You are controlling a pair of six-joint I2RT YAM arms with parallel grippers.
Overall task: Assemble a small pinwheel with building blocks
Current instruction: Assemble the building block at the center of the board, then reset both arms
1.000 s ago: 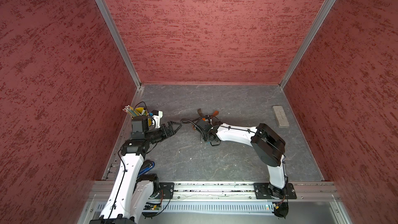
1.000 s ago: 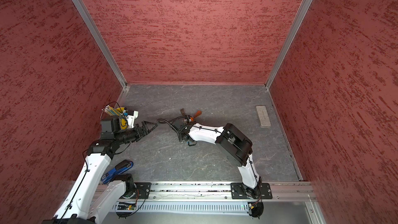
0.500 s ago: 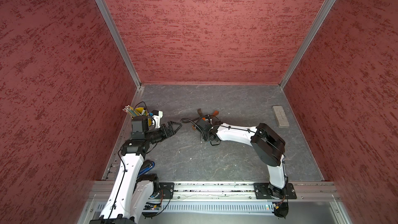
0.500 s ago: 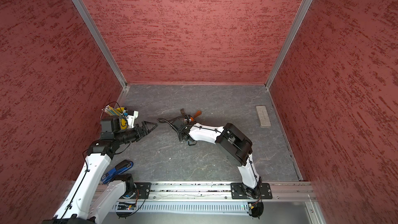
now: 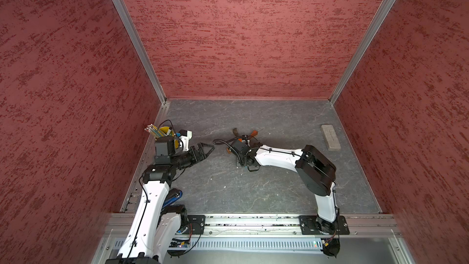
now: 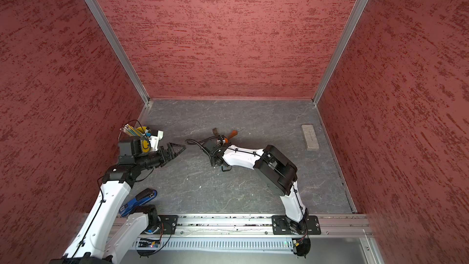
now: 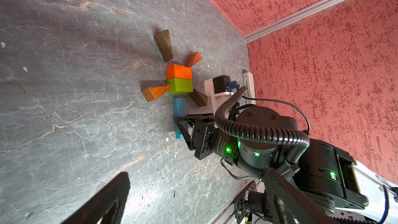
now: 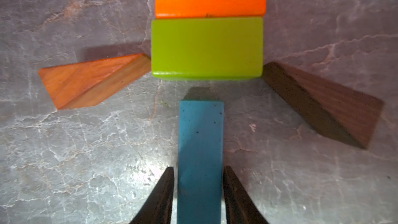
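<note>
My left arm (image 5: 152,199) rises from the near-left rail, and its left gripper (image 5: 206,148) points right with jaws spread wide. My right arm (image 5: 314,171) bends left toward the middle, with the right gripper (image 8: 198,171) low and its fingers (image 8: 163,190) only narrowly parted.

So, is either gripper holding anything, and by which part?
Seemingly nothing: right gripper straddles the blue bar at its end away from the green block, gap showing. Left gripper open, empty.
</note>
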